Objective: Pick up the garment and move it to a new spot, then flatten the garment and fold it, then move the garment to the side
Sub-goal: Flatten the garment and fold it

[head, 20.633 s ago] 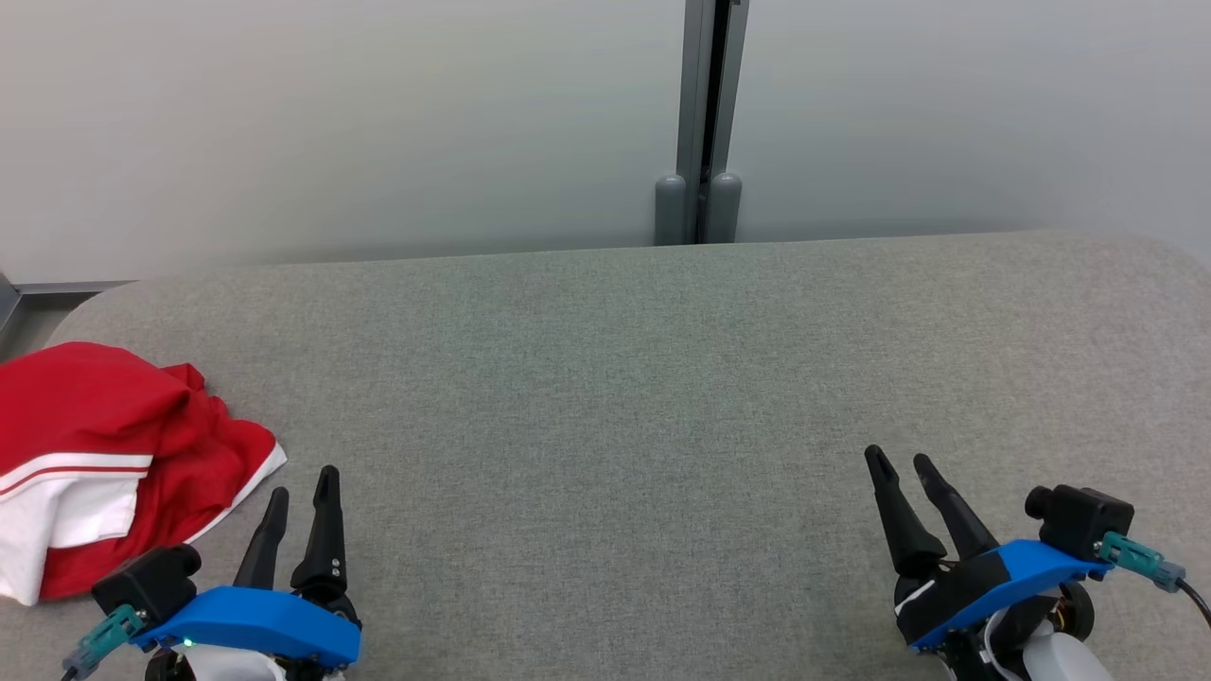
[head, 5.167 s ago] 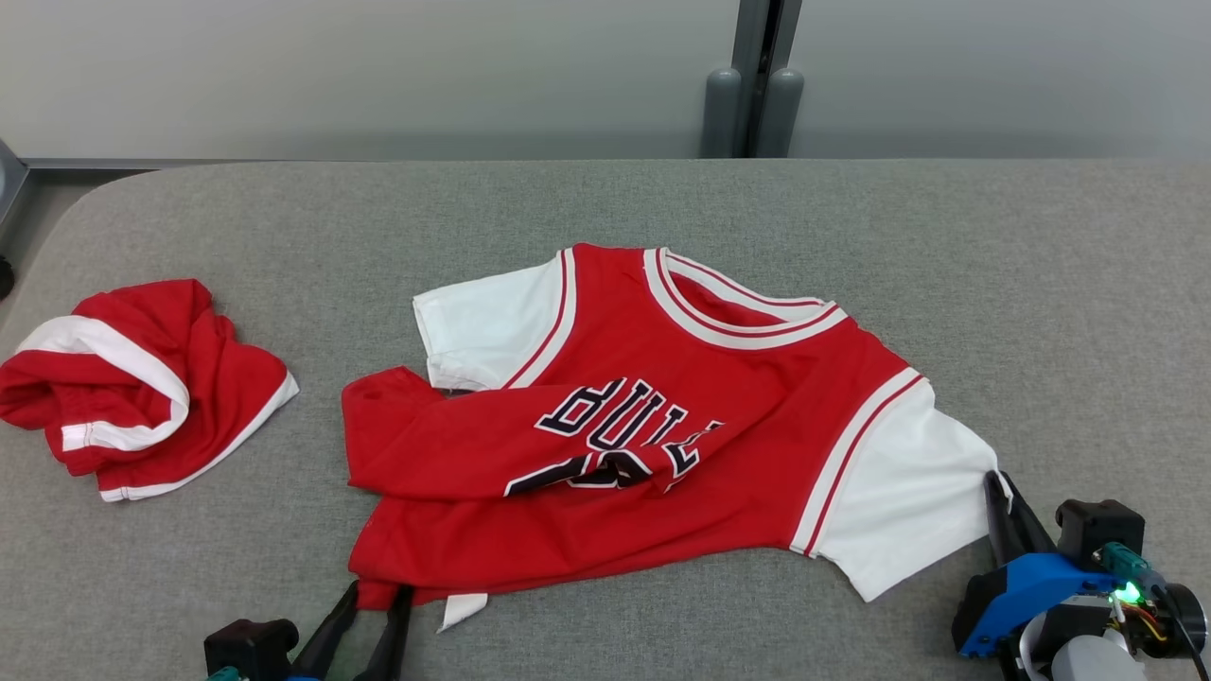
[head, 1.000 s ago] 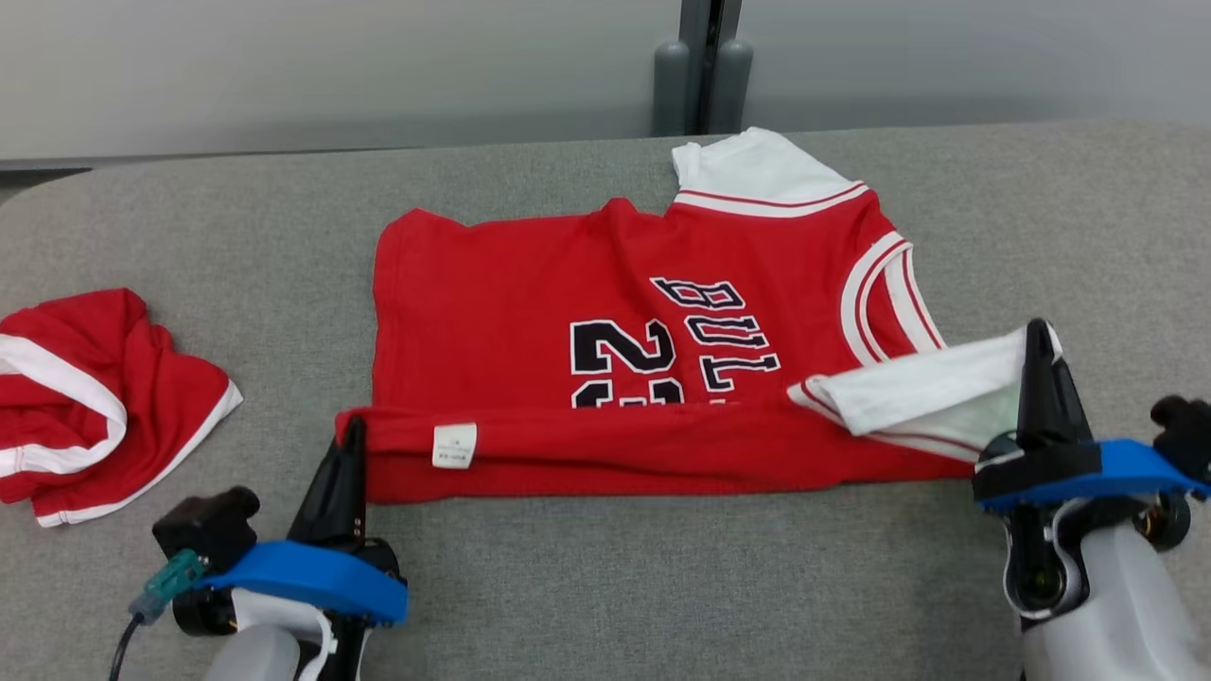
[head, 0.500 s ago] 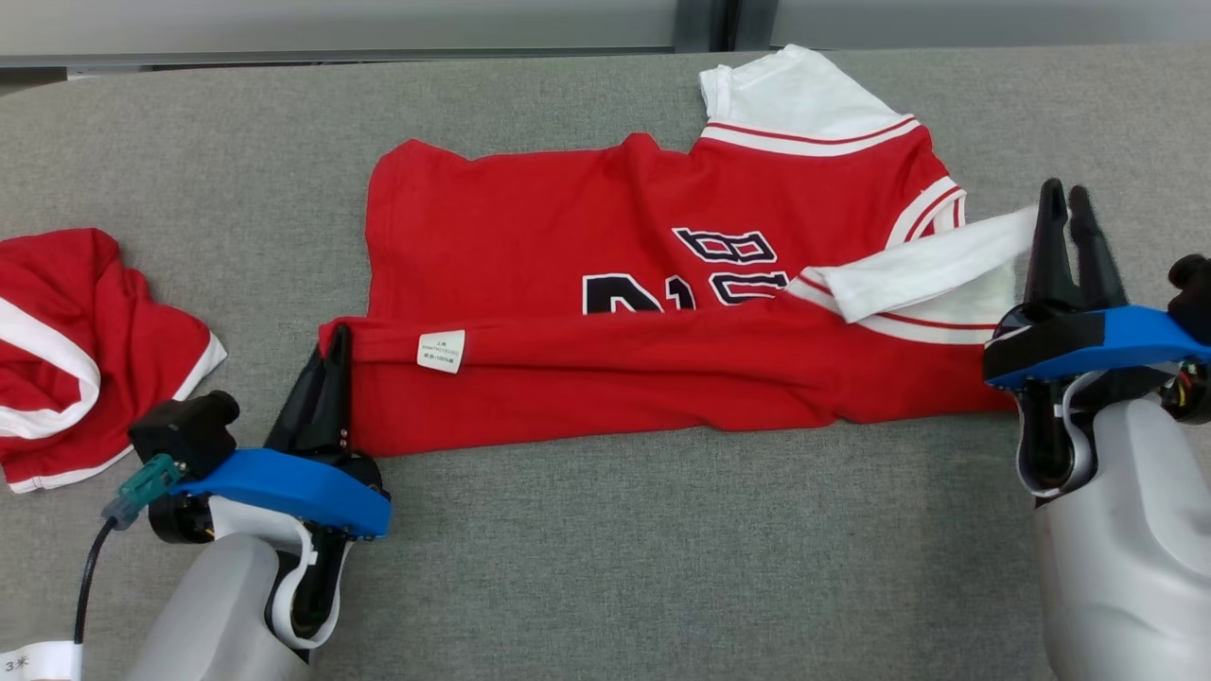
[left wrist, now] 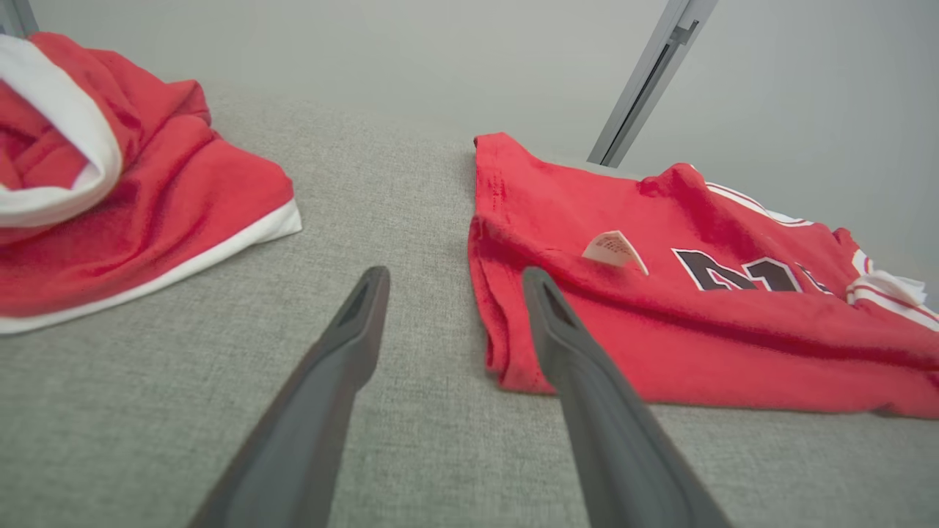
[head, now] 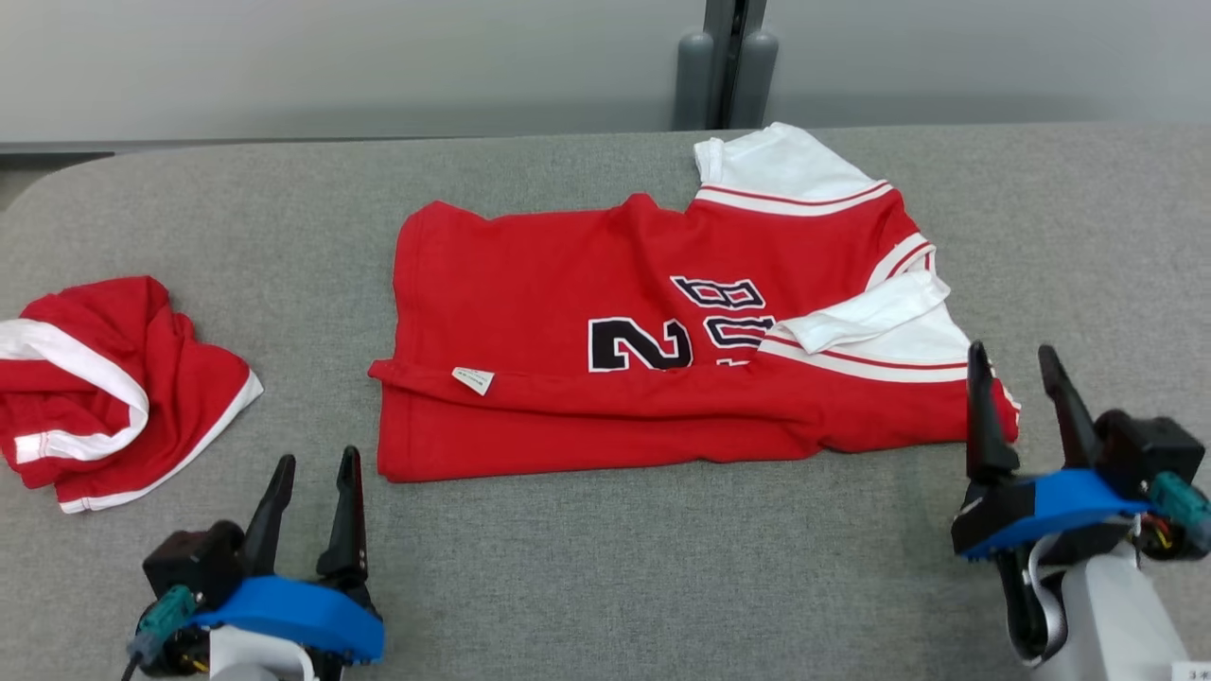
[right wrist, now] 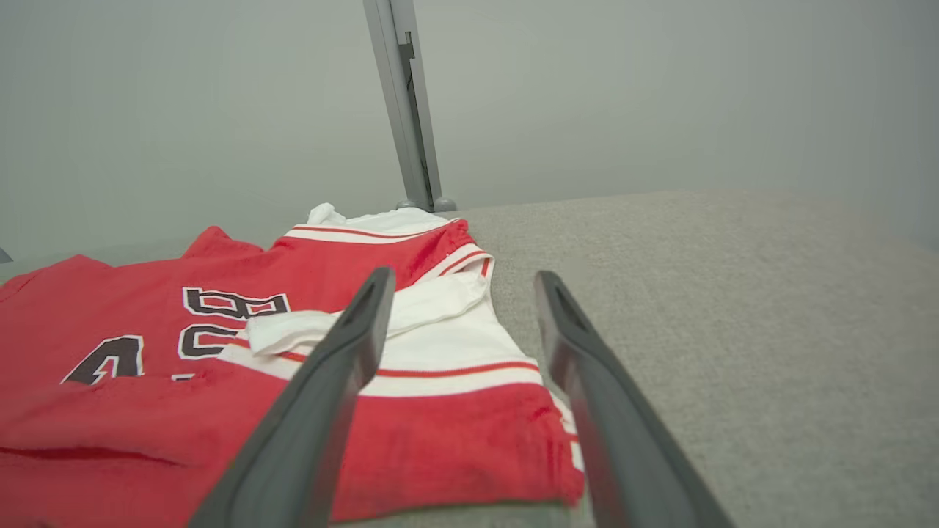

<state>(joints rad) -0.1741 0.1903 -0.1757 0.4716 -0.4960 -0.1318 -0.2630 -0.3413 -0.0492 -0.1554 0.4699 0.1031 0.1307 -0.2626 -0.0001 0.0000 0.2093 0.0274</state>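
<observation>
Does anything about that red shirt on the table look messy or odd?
Yes: the jersey has its near edge folded over, baring a label, and one white sleeve lies flopped across the lettering, hiding part of it.

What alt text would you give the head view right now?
A red jersey with white sleeves lies on a grey fabric surface, its near edge folded over with a white label showing. Both the left gripper and right gripper stand open by its near corners, holding nothing. A crumpled red-and-white garment lies at the left.
</observation>
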